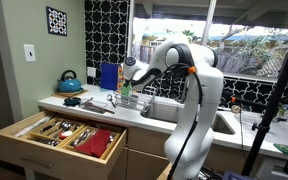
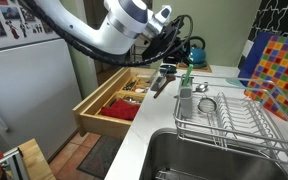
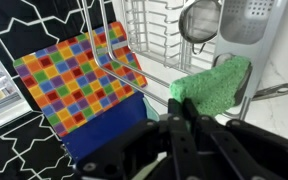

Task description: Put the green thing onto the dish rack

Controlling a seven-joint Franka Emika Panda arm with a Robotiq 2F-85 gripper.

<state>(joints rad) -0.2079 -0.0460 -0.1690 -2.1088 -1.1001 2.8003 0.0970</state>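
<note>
The green thing (image 3: 219, 82) is a bright-green spongy pad. In the wrist view it hangs at my fingertips, beside the edge of the dish rack (image 3: 149, 40). My gripper (image 3: 179, 108) has its fingers close together, pinching the pad's near edge. In an exterior view the gripper (image 2: 170, 64) hovers at the near end of the silver wire dish rack (image 2: 234, 120), with the green thing (image 2: 185, 79) hanging upright just under it. In an exterior view the gripper (image 1: 128, 76) holds the green thing (image 1: 125, 91) above the counter.
A ladle (image 3: 198, 20) lies beside the rack and a strainer (image 3: 246, 20) lies in the rack. A checkered board (image 2: 276, 62) stands behind it. A teal kettle (image 1: 69, 82) sits at the counter's back. The open wooden cutlery drawer (image 2: 119, 100) juts out below. The sink (image 2: 204, 155) lies beside the rack.
</note>
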